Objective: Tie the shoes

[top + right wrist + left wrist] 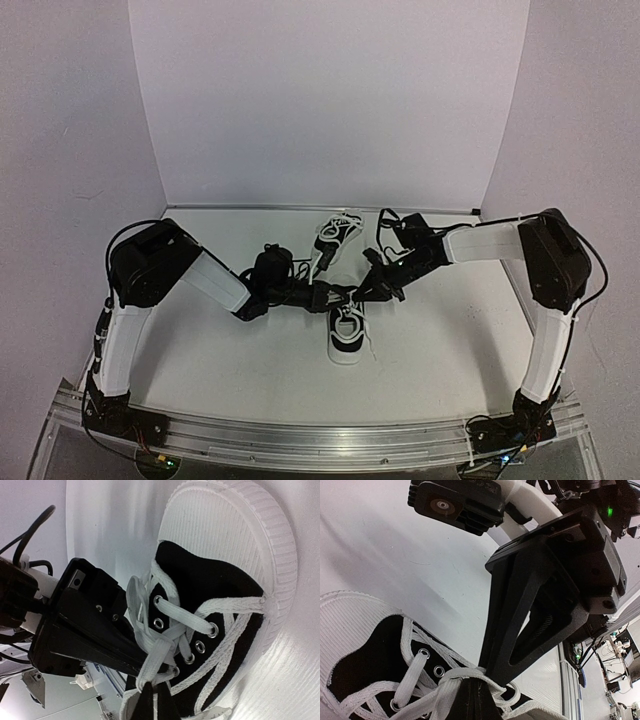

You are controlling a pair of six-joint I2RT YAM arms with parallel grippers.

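Coming in from the left, the left claw reaches low across the tabletop and ends over the top of the lacing of the near shoe. Its jaws are pressed together, and in its own wrist view the white laces run straight into the dark tips, so it appears to be pinching a strand rather than closing on nothing. Beyond it, towards the back wall and well apart from both claws, the far shoe lies at a slant with its laces loose and nothing touching it. The near shoe is the one in hand. Its long axis runs near to far, with the ribbed white toe cap seemingly towards the arm bases and the ankle end away from them, so the top eyelets sit right under the meeting point of the two claws. From the right, the right claw angles down to that same spot, jaws likewise clamped thin, with a flat white strand leading down into its tips in its wrist view. Tip to tip the claws are almost touching, one on either side of the shoe's midline, and neither is nearer than the other. In my judgement the coming move turns on this: both strands are held at one point above the tongue, so any tightening pull has to go sideways, across the shoe's length and not along it. No finished bow is visible yet.
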